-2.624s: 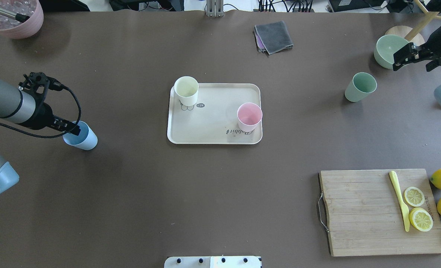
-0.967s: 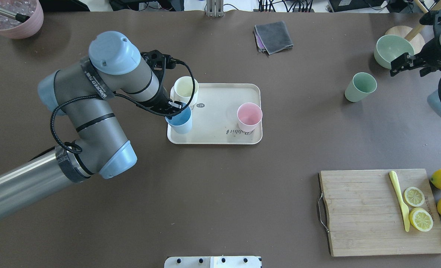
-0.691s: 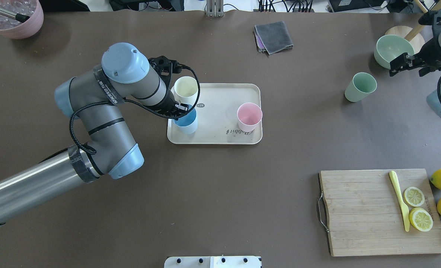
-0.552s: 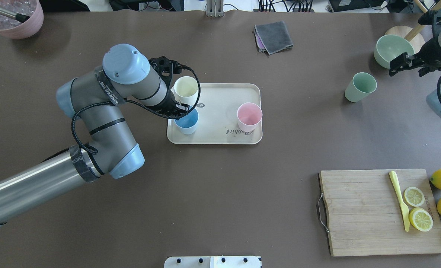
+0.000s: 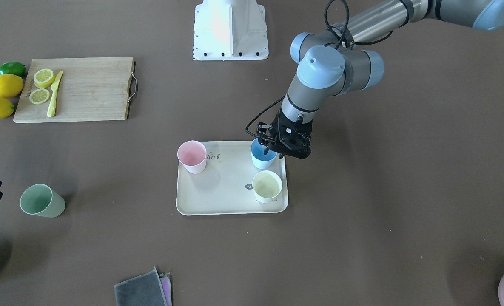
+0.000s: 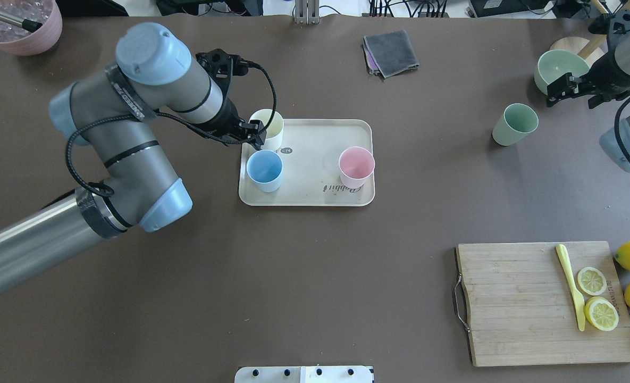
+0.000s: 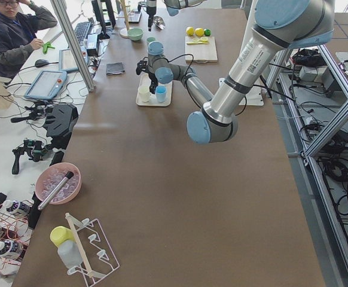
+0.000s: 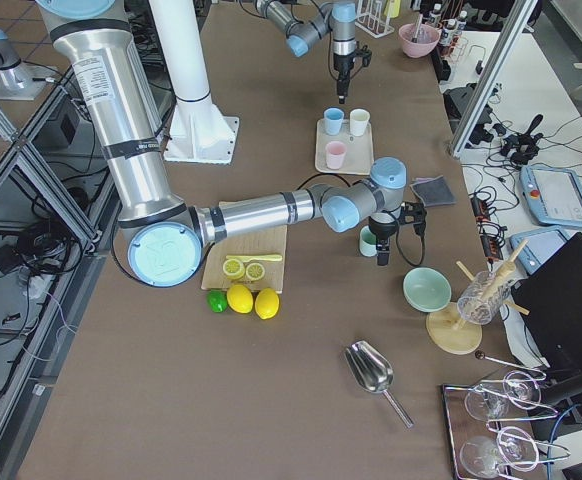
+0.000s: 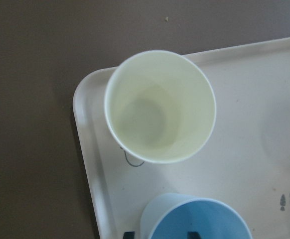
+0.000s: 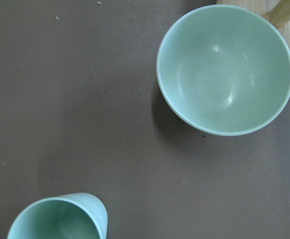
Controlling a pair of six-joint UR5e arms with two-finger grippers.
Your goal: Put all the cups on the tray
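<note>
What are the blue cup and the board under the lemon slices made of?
The blue cup looks like matte plastic: smooth, even colour, no shine. The board looks like wood, maybe bamboo: pale brown strips with grain lines.

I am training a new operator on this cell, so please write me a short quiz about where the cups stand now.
1. How many cups stand on the tray?
2. True or false: the sage green cup stands on the table, off the tray.
3. Which cup stands nearest to the white cup? A the pink cup; B the blue cup; C the sage green cup.

Key: 1 three; 2 true; 3 B.
</note>
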